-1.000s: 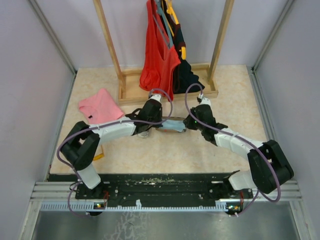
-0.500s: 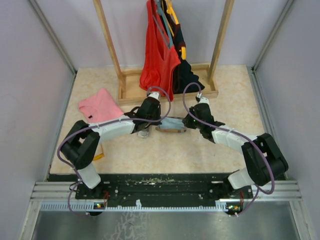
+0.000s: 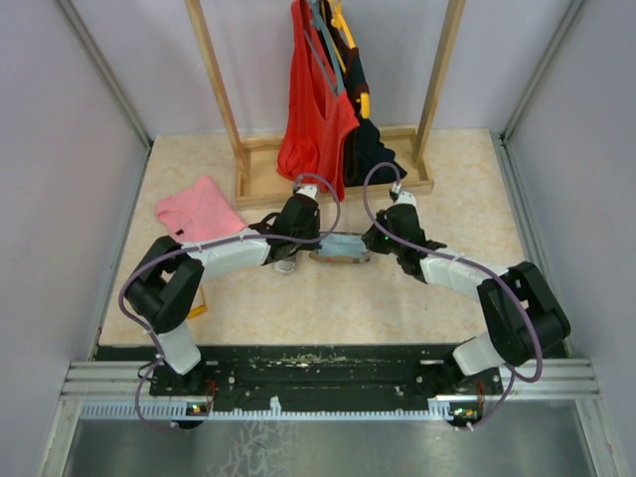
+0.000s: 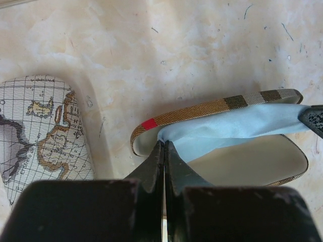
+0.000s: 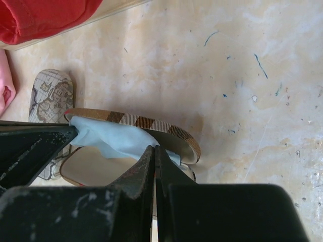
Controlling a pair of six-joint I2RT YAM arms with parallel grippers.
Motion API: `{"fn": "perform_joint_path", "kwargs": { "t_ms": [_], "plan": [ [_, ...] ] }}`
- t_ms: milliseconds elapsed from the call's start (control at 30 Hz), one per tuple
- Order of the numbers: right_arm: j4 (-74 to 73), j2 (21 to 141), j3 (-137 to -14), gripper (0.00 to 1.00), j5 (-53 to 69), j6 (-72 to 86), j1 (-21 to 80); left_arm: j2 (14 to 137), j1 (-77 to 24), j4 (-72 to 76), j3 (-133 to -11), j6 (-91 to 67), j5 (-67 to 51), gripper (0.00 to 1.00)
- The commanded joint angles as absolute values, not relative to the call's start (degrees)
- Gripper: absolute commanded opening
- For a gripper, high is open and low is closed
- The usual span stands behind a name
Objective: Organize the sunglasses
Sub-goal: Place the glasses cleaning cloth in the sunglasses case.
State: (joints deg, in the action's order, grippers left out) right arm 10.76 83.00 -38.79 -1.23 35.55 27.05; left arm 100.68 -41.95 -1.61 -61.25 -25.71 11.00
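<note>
Sunglasses are hidden from me, maybe under the light blue cloth (image 4: 232,128) in the open striped case (image 4: 202,108) mid-bench (image 3: 447,298). The left tool (image 4: 164,146) and right tool (image 5: 154,148) each pinch that cloth. They are likely light and breakable, so grab the frame, not the lenses.

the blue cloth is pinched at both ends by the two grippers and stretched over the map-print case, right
Not quite. The blue cloth is pinched at both ends by the left gripper and the right gripper, but it is stretched over the open brown striped case. The map-print case lies beside that one. The left wrist view shows this.
</note>
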Motion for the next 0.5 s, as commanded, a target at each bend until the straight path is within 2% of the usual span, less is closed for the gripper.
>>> {"fn": "perform_joint_path", "kwargs": {
  "t_ms": [0, 467],
  "plan": [
    [14.50, 83.70, -41.26, 0.00, -1.23, 35.19, 26.37, 101.68, -41.40, -0.22, -62.04, -25.07, 10.28, 0.00],
    [15.58, 85.40, -41.20, 0.00, -1.67, 35.61, 25.89, 102.19, -40.45, 0.00, -62.30, -25.26, 10.55, 0.00]
  ]
}}
